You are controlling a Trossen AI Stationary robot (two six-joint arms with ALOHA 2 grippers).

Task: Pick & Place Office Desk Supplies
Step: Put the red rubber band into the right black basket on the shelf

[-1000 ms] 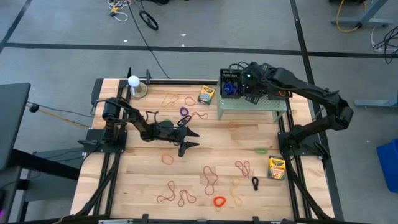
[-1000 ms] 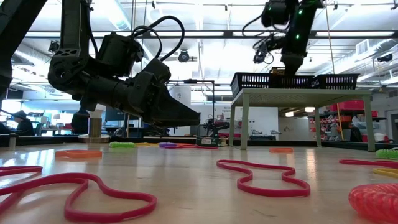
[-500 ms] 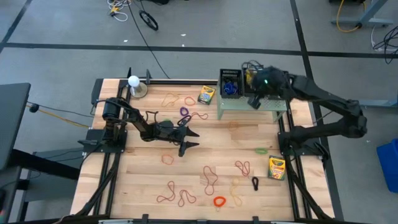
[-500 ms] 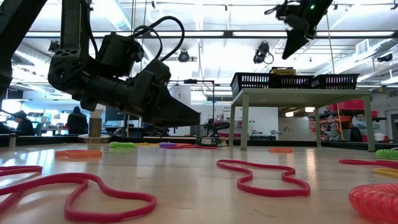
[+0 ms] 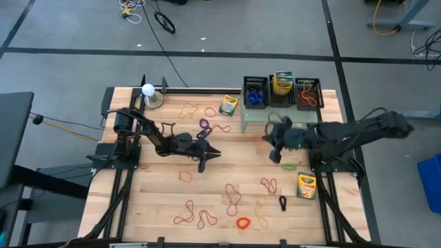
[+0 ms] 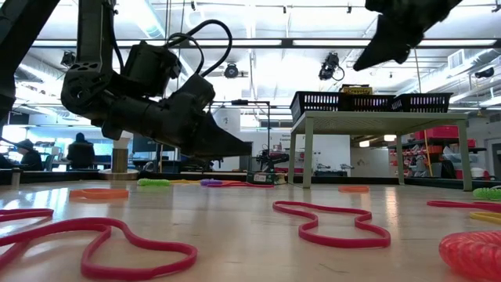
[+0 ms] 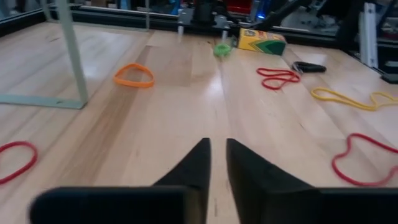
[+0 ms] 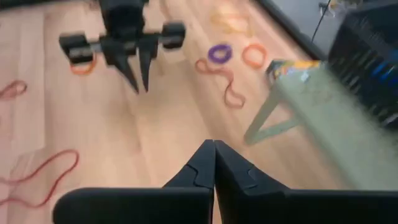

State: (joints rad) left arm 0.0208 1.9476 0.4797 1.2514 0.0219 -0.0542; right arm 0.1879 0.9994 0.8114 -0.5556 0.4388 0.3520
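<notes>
Supplies are scattered over the table (image 5: pixel 158 200): red rubber-band loops (image 5: pixel 196 219) along the near edge, an orange ring (image 5: pixel 242 222), a black ring (image 5: pixel 282 202), a purple ring (image 5: pixel 204 122) near the middle. One crayon box (image 5: pixel 306 185) lies by the right edge, a second crayon box (image 5: pixel 229 105) sits just left of the pale green stand (image 5: pixel 256 117). Three black baskets (image 5: pixel 255 91) on the stand hold blue, yellow and orange items; only the high view shows all the contents, low view sees just basket sides and the top of the yellow item.

Left hand (image 5: pixel 213 154) hangs low over bare wood mid-table. Left wrist view shows its fingers (image 7: pixel 196 168) nearly together with a narrow gap, nothing between them.

Right hand (image 5: pixel 273 153) is in front of the stand, above the table. Right wrist view shows its fingers (image 8: pixel 202 165) pressed shut, empty, and the left hand beyond them.
</notes>
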